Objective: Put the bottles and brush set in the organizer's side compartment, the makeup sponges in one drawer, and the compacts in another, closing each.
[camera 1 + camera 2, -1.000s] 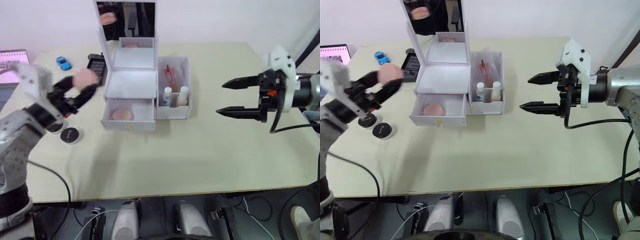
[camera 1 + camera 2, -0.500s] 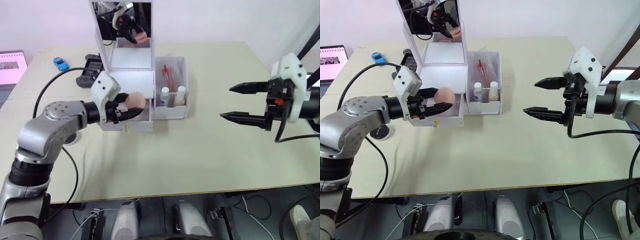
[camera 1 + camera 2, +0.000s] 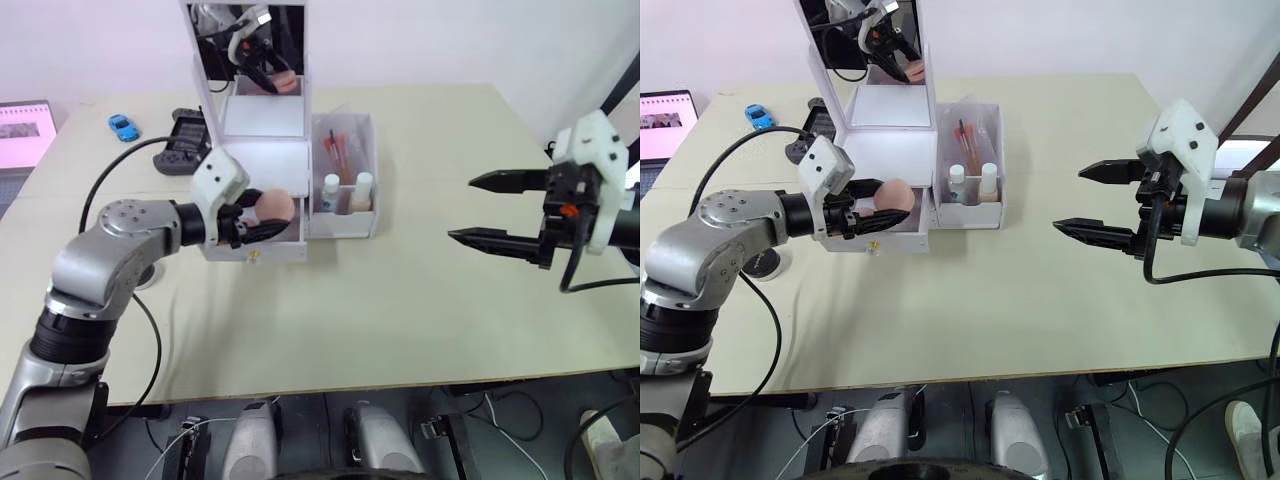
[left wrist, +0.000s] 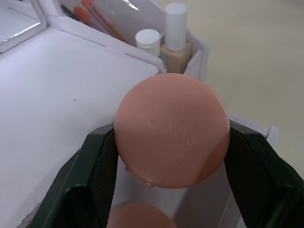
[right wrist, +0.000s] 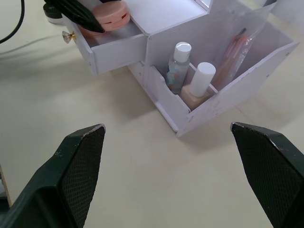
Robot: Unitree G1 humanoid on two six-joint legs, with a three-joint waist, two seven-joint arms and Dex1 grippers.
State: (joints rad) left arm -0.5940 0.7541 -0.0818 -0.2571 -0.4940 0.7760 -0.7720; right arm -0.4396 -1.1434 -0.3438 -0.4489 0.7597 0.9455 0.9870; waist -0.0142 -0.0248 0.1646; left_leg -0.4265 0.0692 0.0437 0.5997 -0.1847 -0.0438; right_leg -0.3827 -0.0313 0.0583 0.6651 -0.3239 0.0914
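While the left pincer [image 3: 262,214] grips 1 sponge [image 4: 172,129] over the open drawer [image 3: 255,236], 2 bottles [image 5: 190,78] stand mid-frame; the right pincer [image 3: 1092,200] gapes wide.

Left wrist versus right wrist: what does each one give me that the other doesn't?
Left wrist alone: a clearer view of a second sponge already lying in the drawer, below the held one. Right wrist alone: the drawer's gold knob, a dark-lidded jar on the table behind the drawer, and the right tool's fingers spread wide. Both: the sponge in the left tool, both bottles and the brush set.
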